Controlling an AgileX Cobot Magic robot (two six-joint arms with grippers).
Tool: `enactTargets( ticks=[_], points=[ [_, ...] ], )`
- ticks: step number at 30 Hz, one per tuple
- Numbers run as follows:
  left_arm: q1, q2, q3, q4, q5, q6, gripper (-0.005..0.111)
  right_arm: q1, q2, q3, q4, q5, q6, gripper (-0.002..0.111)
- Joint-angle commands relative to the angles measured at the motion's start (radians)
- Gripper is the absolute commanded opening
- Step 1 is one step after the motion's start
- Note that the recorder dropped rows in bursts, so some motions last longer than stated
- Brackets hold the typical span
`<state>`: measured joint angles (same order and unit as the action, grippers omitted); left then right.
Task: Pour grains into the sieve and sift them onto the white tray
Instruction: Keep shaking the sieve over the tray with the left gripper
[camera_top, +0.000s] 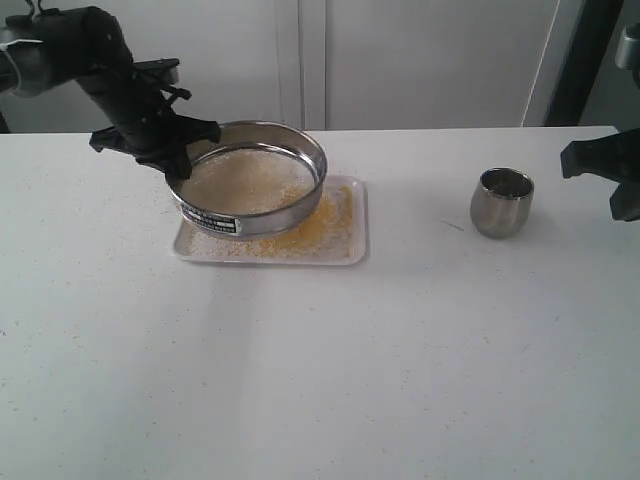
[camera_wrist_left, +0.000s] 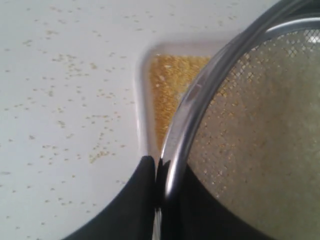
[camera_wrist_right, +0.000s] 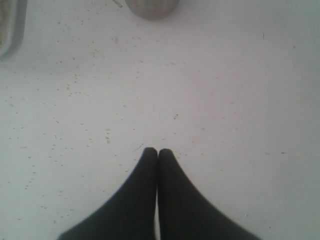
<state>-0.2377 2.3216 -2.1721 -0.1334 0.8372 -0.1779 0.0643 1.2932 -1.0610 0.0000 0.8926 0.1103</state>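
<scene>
The round steel sieve with a black label is held tilted over the white tray, its label side low near the tray. My left gripper is shut on the sieve's left rim, one finger outside and one inside. Whitish grains lie on the mesh. Golden-yellow grains cover the tray beneath. My right gripper is shut on nothing and hovers over the bare table at the far right.
A small rounded steel cup stands upright on the table right of the tray, and shows at the edge of the right wrist view. Stray grains are scattered over the white tabletop around the tray.
</scene>
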Motion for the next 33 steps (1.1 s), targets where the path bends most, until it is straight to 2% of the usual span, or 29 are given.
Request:
enactTargets(
  ticks=[1, 3, 5, 8, 9, 12, 15, 18, 20, 23, 25, 27, 30, 33],
  points=[
    [-0.01, -0.007, -0.004, -0.239, -0.057, 0.046, 0.0, -0.001, -0.008, 0.004, 0.0, -0.008, 0.001, 0.0],
    [-0.054, -0.005, -0.004, -0.233, -0.094, 0.068, 0.0, -0.001, -0.008, 0.004, 0.0, -0.008, 0.001, 0.0],
    [-0.084, -0.003, -0.004, -0.14, -0.08, 0.054, 0.0, -0.001, -0.008, 0.004, 0.0, -0.008, 0.001, 0.0],
    [-0.052, -0.01, -0.004, 0.063, 0.003, -0.052, 0.0, -0.001, -0.008, 0.004, 0.0, -0.008, 0.001, 0.0],
    [-0.026, -0.012, -0.004, 0.072, 0.026, -0.097, 0.0, -0.001, -0.008, 0.004, 0.0, -0.008, 0.001, 0.0],
    [0.024, -0.01, -0.004, -0.068, 0.03, -0.096, 0.0, -0.001, -0.008, 0.004, 0.0, -0.01, 0.001, 0.0],
    [-0.007, 0.009, -0.004, -0.196, -0.015, 0.0, 0.0, -0.001, -0.008, 0.004, 0.0, -0.011, 0.001, 0.0],
    [-0.073, 0.027, -0.004, -0.167, -0.029, 0.002, 0.0, -0.001, -0.008, 0.004, 0.0, -0.012, 0.001, 0.0],
    [-0.083, 0.02, -0.004, -0.092, -0.017, 0.002, 0.0, -0.001, -0.008, 0.004, 0.0, -0.012, 0.001, 0.0],
    [-0.038, -0.001, -0.004, 0.022, 0.022, -0.041, 0.0, -0.001, -0.008, 0.004, 0.0, -0.012, 0.001, 0.0],
    [-0.002, -0.008, -0.004, 0.02, 0.044, -0.087, 0.0, -0.001, -0.008, 0.004, 0.0, -0.012, 0.001, 0.0],
    [0.005, -0.006, -0.004, -0.01, 0.041, -0.092, 0.0, -0.001, -0.008, 0.004, 0.0, -0.012, 0.001, 0.0],
    [-0.062, 0.017, -0.004, -0.027, 0.003, -0.061, 0.0, -0.001, -0.008, 0.004, 0.0, -0.012, 0.001, 0.0],
    [-0.115, 0.019, -0.004, 0.081, -0.016, -0.047, 0.0, -0.001, -0.008, 0.004, 0.0, -0.012, 0.001, 0.0]
  ],
)
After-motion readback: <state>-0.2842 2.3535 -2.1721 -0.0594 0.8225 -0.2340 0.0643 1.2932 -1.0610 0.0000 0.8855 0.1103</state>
